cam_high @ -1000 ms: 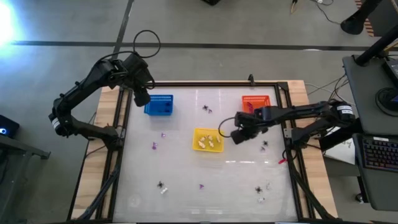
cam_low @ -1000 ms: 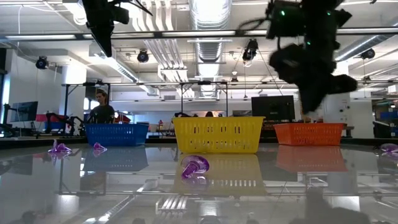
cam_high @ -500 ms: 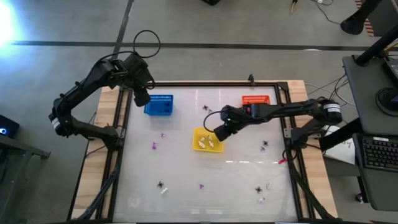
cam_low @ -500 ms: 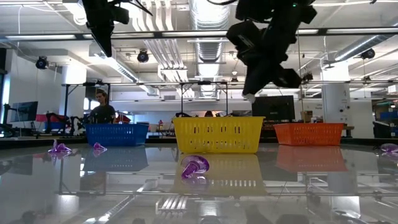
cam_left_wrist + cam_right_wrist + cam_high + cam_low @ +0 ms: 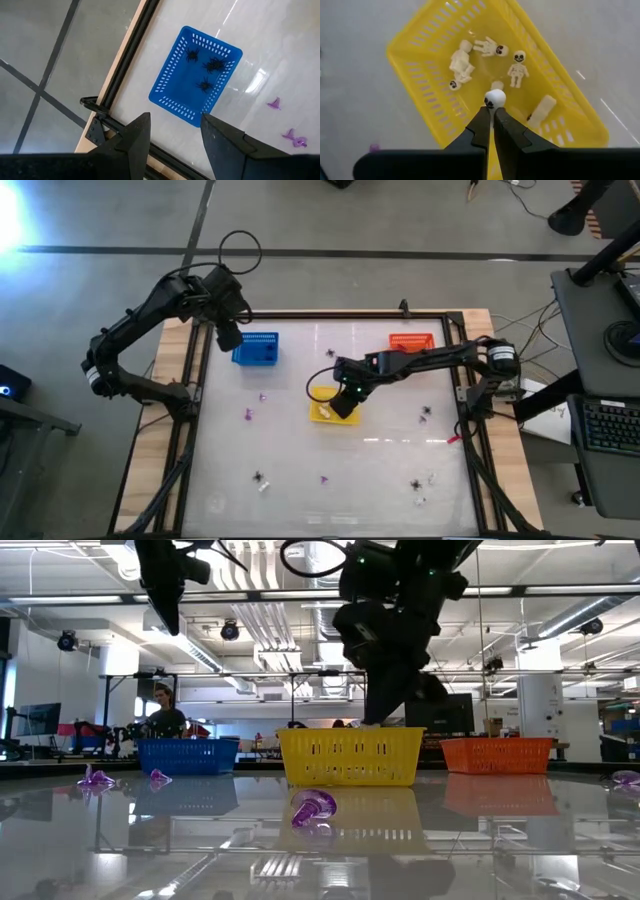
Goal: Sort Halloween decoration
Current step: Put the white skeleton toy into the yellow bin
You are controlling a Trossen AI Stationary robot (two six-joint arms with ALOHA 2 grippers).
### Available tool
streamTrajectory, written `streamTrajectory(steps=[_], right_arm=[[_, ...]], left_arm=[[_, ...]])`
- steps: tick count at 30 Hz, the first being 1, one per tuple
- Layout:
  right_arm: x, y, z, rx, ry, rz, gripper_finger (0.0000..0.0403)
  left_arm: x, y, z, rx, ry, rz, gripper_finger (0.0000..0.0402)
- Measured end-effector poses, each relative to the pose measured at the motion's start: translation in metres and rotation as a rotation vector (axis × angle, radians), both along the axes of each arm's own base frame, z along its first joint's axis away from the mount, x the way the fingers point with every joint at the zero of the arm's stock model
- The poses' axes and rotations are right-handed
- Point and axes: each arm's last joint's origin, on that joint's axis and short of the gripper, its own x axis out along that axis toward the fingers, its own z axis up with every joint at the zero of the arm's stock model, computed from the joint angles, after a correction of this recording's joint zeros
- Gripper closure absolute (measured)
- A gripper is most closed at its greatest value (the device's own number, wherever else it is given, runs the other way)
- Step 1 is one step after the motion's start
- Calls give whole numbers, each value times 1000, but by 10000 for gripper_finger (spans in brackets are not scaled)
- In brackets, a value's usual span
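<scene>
I've got the right gripper [image 5: 491, 116] over the yellow basket [image 5: 322, 412], near the middle of the table, fingers pinched narrow on a tiny white skeleton figure [image 5: 494, 98]. Its round skull sticks out just past the fingertips. Below it, in the basket, I can see several more cream skeleton pieces [image 5: 461, 63], one lying flat near the far wall, one beside it with dark eye sockets, and a pale block [image 5: 541, 108] close to the side wall.

From above, the right arm reaches in from three o'clock and covers much of the yellow basket. In the low view the gripper [image 5: 377, 715] hangs just above the basket's rim [image 5: 349, 733].

The left gripper [image 5: 174, 131] waits up at about ten o'clock, just beside the blue basket [image 5: 195, 76], fingers partly open with nothing between them. Three black spiders [image 5: 214, 64] sit inside the blue basket.

The orange basket [image 5: 411, 342] stands at about one o'clock. Loose trinkets lie scattered on the table: purple ones [image 5: 248, 415] left of centre at about nine o'clock, another purple one [image 5: 312, 808] close to the low camera, black spidery ones [image 5: 427, 413] toward four o'clock, and a few dark and pale bits [image 5: 260, 480] along the six o'clock edge.

A person [image 5: 164, 715] shows in the room behind the table.
</scene>
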Motion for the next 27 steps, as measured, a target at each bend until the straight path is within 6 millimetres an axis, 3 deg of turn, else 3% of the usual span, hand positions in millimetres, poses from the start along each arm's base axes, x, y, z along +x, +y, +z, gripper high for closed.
streamTrajectory(steps=[6, 19, 27], right_arm=[[2, 0, -9, 4, 37, 1, 390], [2, 0, -9, 1, 36, 1, 390], [1, 3, 1, 95, 13, 43, 390]], left_arm=[[2, 2, -7, -40, 73, 4, 244], [7, 6, -13, -56, 111, -24, 244], [4, 3, -12, -81, 120, -2, 244]])
